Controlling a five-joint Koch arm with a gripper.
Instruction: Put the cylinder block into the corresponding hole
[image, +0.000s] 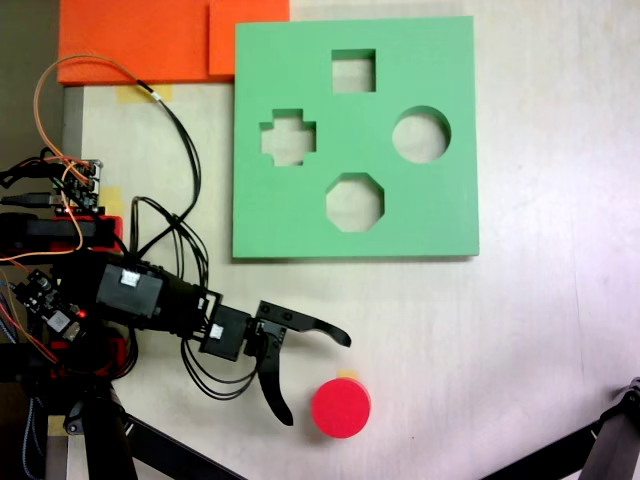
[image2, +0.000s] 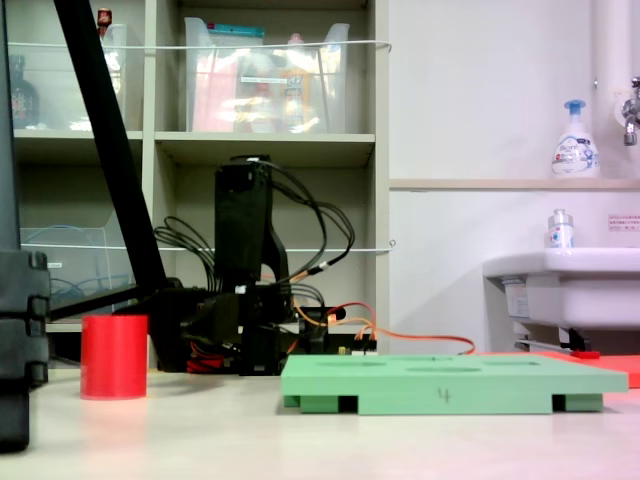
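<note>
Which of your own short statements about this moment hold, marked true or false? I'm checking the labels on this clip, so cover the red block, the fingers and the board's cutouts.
1. The cylinder block stands upright on the table, off the green board. True.
2. The gripper is shut on the block. False: its fingers are spread open beside the block, in the view from above, and hold nothing.
3. The round hole is empty. True.
4. The board has three cutouts. False: it has four, namely the square, the cross, the octagon and the round one.
5. The board lies on the orange sheet. False: it lies on the table, beside the sheet.
</note>
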